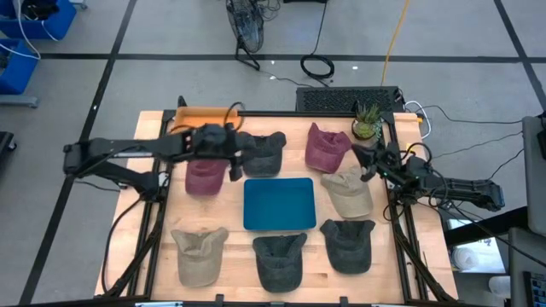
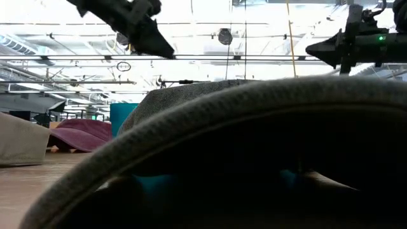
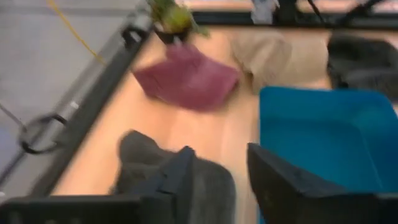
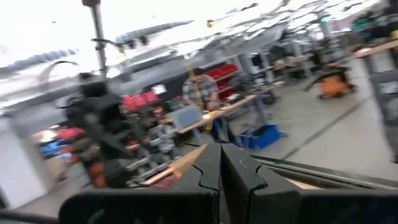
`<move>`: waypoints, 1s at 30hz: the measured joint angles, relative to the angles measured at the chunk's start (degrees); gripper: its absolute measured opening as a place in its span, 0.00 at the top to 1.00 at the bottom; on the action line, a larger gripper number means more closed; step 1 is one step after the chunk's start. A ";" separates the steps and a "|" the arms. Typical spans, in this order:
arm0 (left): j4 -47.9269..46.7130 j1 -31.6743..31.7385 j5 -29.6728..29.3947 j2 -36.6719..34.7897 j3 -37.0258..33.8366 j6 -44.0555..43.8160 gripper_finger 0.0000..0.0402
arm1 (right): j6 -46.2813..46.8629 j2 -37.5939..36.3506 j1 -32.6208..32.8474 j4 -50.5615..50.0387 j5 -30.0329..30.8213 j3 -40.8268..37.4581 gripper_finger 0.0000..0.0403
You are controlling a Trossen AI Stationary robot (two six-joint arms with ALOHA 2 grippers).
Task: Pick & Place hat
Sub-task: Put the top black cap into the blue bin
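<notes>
Several hats lie crown-up on the wooden table around a blue tray (image 1: 279,203). A dark grey hat (image 1: 266,153) lies just beyond the tray's far left corner, and a maroon hat (image 1: 205,176) lies to its left. My left gripper (image 1: 241,153) hangs open above the dark grey hat (image 3: 143,165), clear of it, raised and slanting downward (image 2: 166,52). My right gripper (image 1: 365,162) waits shut at the table's right side, pointing slightly upward into the room (image 4: 221,152), near a tan hat (image 1: 348,192).
Another maroon hat (image 1: 326,147) and a potted plant (image 1: 367,124) sit at the far right. Two dark grey hats (image 1: 280,258) (image 1: 348,243) and a tan one (image 1: 199,253) lie along the near edge. Black frame rails (image 1: 399,230) border the table. A person (image 4: 199,93) is in the room beyond.
</notes>
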 joint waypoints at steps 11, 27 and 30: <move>-9.50 5.76 -0.82 15.44 9.12 7.14 0.41 | -0.55 0.02 0.02 2.59 -6.59 0.00 1.00; -13.18 17.52 14.03 31.06 18.72 12.32 0.46 | -5.62 0.07 0.02 2.27 -6.49 0.00 1.00; -15.32 18.34 13.54 32.25 19.42 11.87 0.38 | -5.64 0.07 0.00 2.15 -6.29 0.00 1.00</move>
